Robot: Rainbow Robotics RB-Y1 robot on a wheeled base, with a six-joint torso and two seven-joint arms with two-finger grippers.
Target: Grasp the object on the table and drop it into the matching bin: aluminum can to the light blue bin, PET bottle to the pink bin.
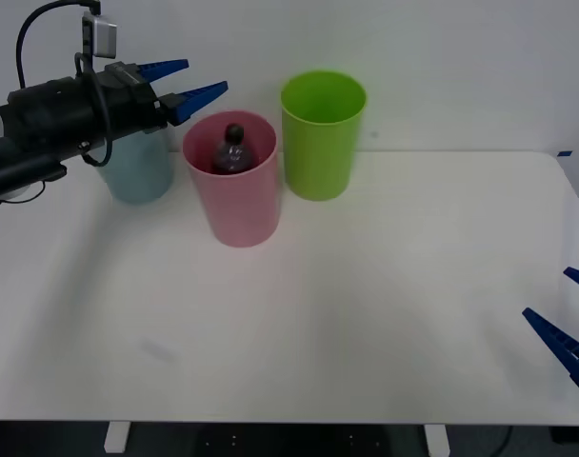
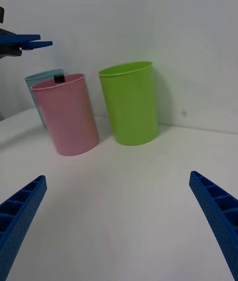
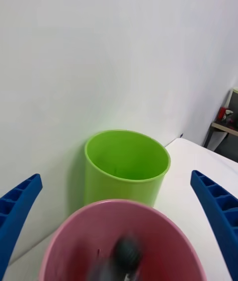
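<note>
The left gripper (image 1: 198,84) hangs up high at the back left, blue fingers (image 3: 214,211) spread wide and released, nothing between them. Just below and ahead of those tips sits the pink bin (image 1: 232,186), and there is the PET bottle (image 1: 232,150) inside it, upright, black cap up, clear of the fingers and below the rim. Partly hidden behind the left arm stands the light blue bin (image 1: 137,171), close beside the pink one. On the other side, the lime green bin (image 1: 322,133) stands near the pink bin, a narrow gap between them. All three bins line the far edge of the white worktop (image 1: 366,305). Over at the near right corner, the right gripper (image 1: 573,324) waits raised, fingers (image 2: 218,216) parted and empty, well apart from the bins, with broad bare worktop stretching between.
</note>
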